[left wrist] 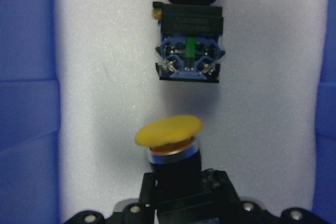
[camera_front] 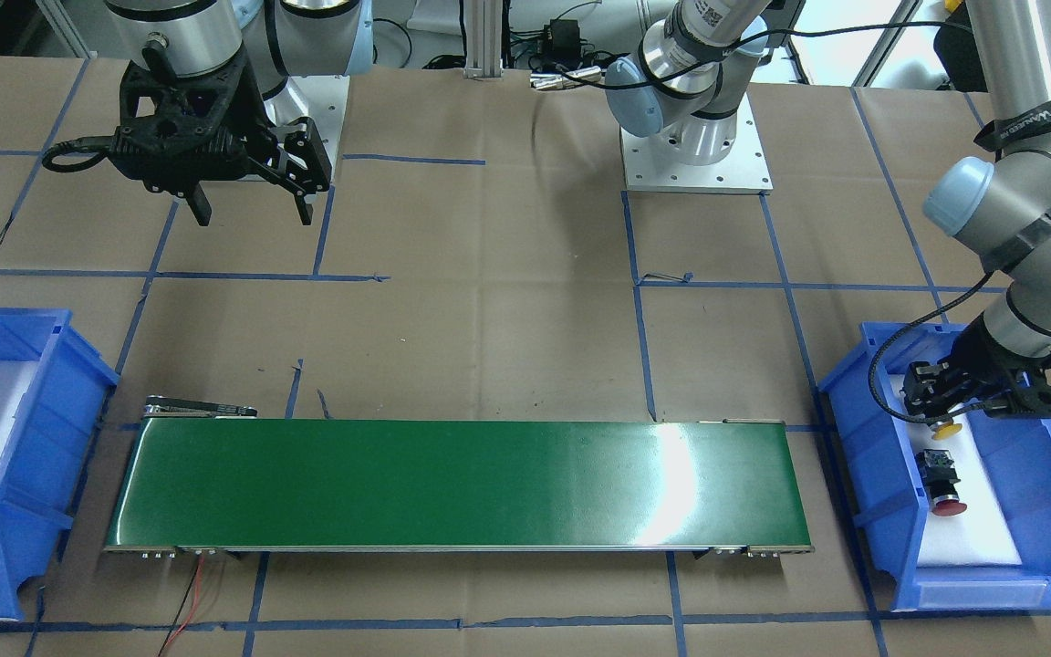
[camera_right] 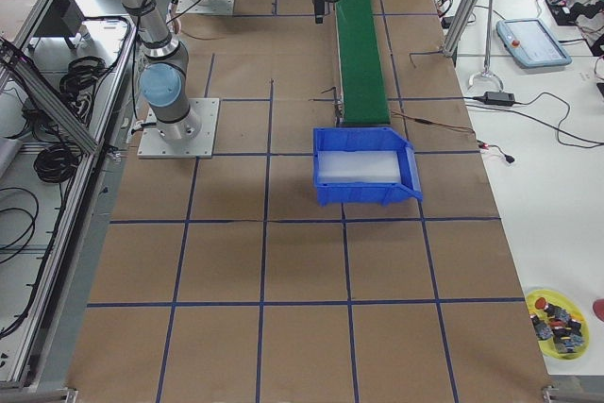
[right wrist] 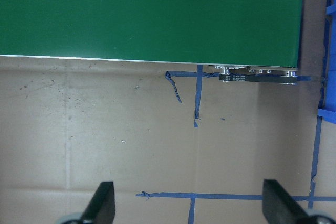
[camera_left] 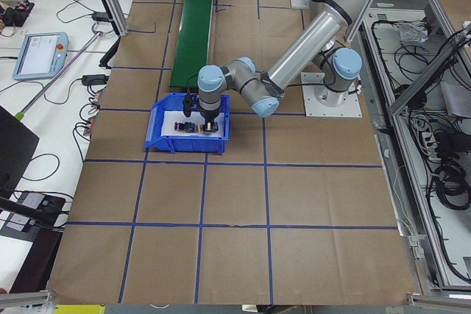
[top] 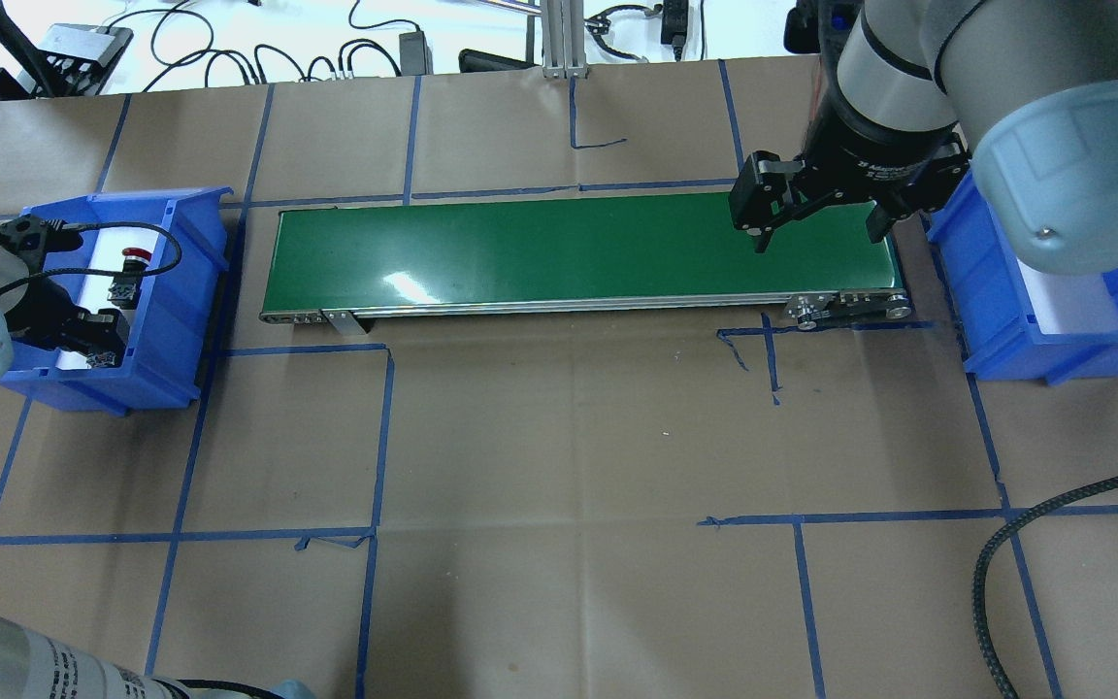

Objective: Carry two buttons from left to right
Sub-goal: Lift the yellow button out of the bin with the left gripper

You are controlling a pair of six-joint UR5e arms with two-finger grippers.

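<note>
The left gripper's (left wrist: pixel 178 192) fingertips are lying mostly hidden behind the yellow button (left wrist: pixel 168 131). The gripper is clamping that button's black body, with the cap pointing ahead. The red button (left wrist: pixel 189 51) is lying just ahead of the gripper, apart from it, its cap cut off at the frame edge. The bin (left wrist: pixel 26 103) walls are flanking closely on both sides. The right gripper (top: pixel 821 231) is hanging spread wide near the belt's (top: pixel 569 252) end
</note>
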